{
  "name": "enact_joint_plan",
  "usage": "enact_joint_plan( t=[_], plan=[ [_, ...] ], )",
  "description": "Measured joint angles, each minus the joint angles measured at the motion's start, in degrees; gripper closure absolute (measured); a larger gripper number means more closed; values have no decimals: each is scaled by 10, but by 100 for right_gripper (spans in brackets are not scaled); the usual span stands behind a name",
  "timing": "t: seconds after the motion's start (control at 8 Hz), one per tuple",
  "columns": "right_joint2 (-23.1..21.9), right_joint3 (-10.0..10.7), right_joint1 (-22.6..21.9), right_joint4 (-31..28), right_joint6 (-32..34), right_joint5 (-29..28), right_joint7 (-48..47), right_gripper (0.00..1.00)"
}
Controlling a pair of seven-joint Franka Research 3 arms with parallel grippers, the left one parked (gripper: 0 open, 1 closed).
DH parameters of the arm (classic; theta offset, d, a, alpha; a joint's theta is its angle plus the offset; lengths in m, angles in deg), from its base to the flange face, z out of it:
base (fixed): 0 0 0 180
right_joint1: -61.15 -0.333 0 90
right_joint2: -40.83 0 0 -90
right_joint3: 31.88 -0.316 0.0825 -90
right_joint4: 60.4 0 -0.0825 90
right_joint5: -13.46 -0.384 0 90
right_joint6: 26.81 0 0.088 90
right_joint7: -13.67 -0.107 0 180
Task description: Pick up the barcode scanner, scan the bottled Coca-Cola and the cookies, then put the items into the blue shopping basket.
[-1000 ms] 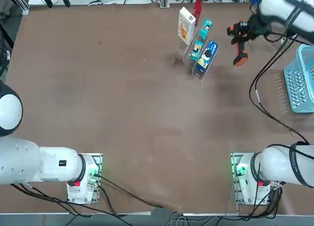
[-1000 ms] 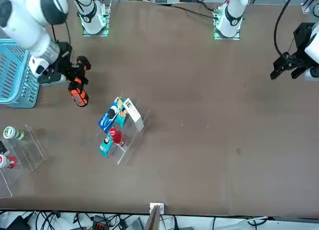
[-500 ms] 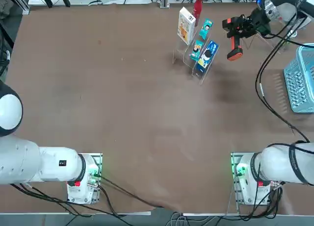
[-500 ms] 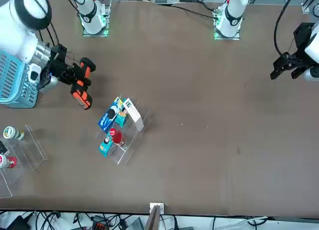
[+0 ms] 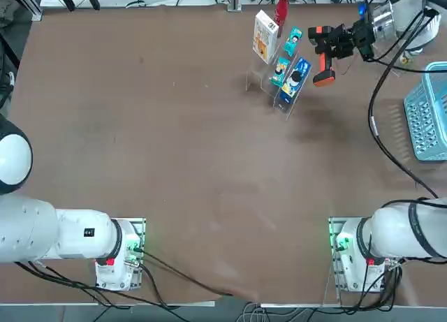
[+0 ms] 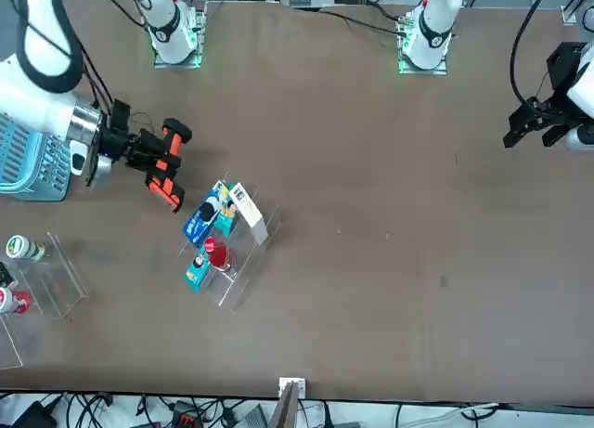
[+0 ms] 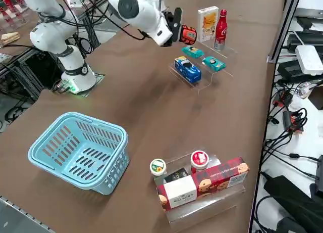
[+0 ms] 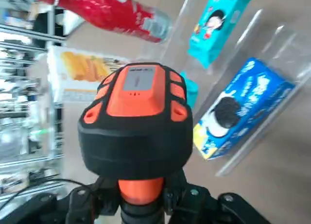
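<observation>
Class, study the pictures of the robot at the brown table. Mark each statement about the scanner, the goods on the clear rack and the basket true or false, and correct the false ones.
1. The right gripper is shut on the black and orange-red barcode scanner. True.
2. The slim red Coca-Cola bottle lies inside the light blue mesh-walled shopping basket. False: it stands on the clear rack beside the white and yellow-orange cookie box.
3. The scanner is held off the table, beside the rack. True.
4. The basket holds the cookie box. False: nothing shows inside the basket; the box stands on the rack.
5. The blue packet sits on the same rack as the bottle. True.
</observation>
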Motion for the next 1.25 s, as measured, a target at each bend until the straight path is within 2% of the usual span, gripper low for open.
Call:
enact_joint_plan(
  t=[0.5,0.88,1.25],
  plan=[
    [88,3,64,-5,109,-111,143,57],
    [139,2,71,-4,125,-189,194,57],
    [150,-2,62,-17,121,-252,216,57]
  ],
)
